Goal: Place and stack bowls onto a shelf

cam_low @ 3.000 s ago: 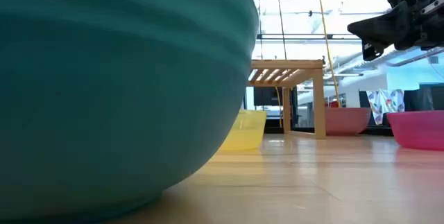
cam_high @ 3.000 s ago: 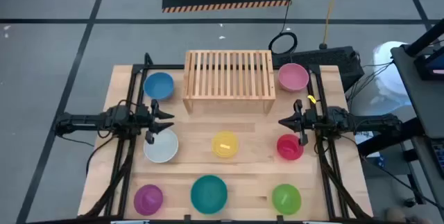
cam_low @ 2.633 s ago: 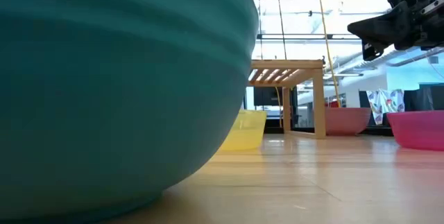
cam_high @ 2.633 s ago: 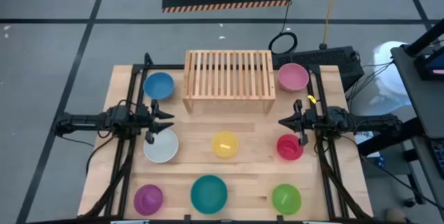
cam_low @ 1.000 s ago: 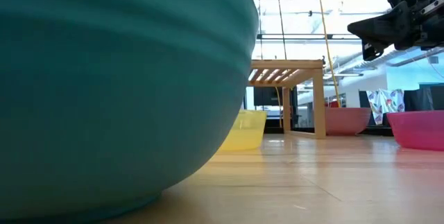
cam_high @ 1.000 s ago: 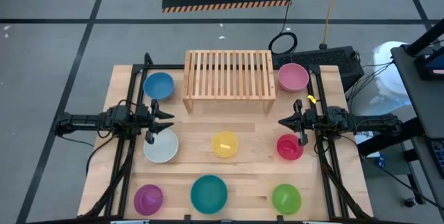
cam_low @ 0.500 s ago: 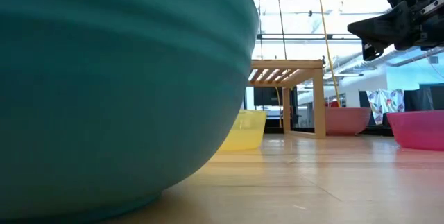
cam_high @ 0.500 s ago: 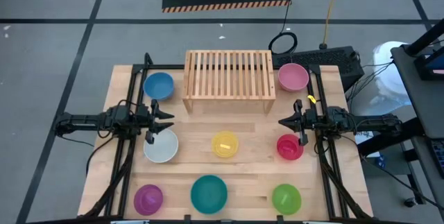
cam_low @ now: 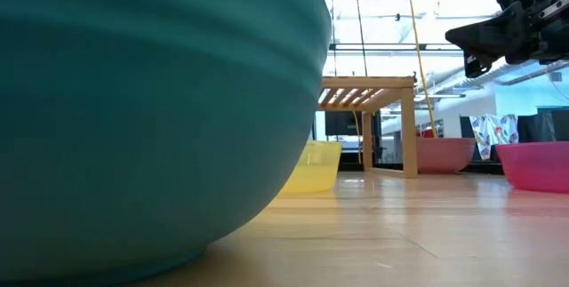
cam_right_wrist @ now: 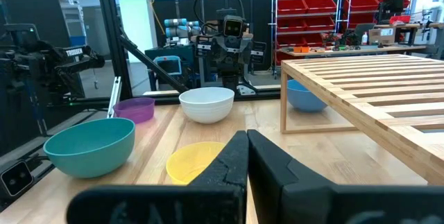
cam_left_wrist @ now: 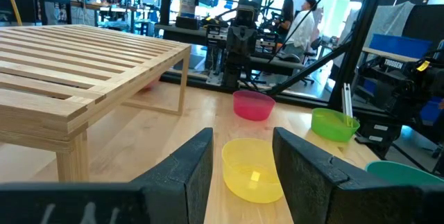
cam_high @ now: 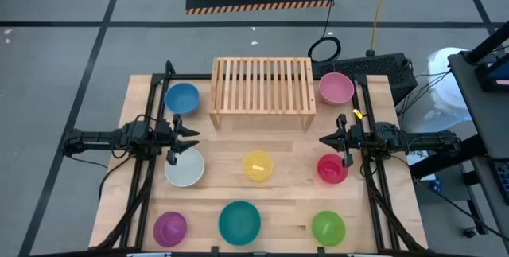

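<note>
My left gripper [cam_high: 189,138] hangs partly open and empty at mid-left, my right gripper [cam_high: 328,140] pinched closed on nothing. I should drop squarely over the white bowl [cam_high: 184,167] below-left, then carry it to the shelf [cam_high: 262,86] at upper centre.

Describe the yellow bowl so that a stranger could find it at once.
Start at the wooden shelf at the table's far edge. The first bowl in front of its middle is the yellow bowl, between a white bowl and a red bowl. It is the only yellow one.
</note>
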Controlling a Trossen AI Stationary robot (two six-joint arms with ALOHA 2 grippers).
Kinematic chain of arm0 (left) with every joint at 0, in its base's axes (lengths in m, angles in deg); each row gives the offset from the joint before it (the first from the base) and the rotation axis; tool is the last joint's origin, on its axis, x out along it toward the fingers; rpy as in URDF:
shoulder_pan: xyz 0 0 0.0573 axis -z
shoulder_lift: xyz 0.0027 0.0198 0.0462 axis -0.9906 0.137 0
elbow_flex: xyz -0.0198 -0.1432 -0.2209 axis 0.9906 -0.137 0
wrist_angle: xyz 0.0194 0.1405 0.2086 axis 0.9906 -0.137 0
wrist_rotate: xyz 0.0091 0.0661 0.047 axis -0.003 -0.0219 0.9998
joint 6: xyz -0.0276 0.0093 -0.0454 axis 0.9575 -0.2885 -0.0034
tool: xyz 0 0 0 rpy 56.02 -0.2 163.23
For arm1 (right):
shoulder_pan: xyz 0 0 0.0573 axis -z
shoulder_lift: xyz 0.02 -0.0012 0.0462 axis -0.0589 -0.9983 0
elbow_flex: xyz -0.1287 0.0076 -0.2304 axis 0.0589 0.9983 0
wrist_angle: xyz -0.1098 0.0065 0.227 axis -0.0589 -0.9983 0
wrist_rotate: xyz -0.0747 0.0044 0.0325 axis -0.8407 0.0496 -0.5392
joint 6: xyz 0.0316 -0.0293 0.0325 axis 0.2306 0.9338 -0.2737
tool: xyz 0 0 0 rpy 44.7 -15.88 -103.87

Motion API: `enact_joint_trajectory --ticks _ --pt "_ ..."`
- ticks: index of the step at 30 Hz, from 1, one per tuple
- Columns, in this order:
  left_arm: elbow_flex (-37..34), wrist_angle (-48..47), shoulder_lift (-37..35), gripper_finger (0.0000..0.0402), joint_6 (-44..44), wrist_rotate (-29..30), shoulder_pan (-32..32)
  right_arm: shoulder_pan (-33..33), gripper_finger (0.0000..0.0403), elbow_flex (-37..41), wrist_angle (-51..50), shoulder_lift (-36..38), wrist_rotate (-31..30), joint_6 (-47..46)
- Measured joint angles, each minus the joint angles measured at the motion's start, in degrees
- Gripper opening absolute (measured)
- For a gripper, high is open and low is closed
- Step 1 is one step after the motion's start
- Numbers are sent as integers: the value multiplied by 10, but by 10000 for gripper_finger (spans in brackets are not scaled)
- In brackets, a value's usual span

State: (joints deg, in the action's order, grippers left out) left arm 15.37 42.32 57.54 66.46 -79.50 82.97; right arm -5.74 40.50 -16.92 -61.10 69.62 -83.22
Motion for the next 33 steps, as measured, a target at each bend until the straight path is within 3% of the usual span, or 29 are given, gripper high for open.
enact_joint_trajectory --ticks 23,33 --pt "0 1 0 154 13 0 0 0 0 0 0 0 0 0" --pt "0 78 0 154 22 12 -1 0 0 0 0 0 0 1"
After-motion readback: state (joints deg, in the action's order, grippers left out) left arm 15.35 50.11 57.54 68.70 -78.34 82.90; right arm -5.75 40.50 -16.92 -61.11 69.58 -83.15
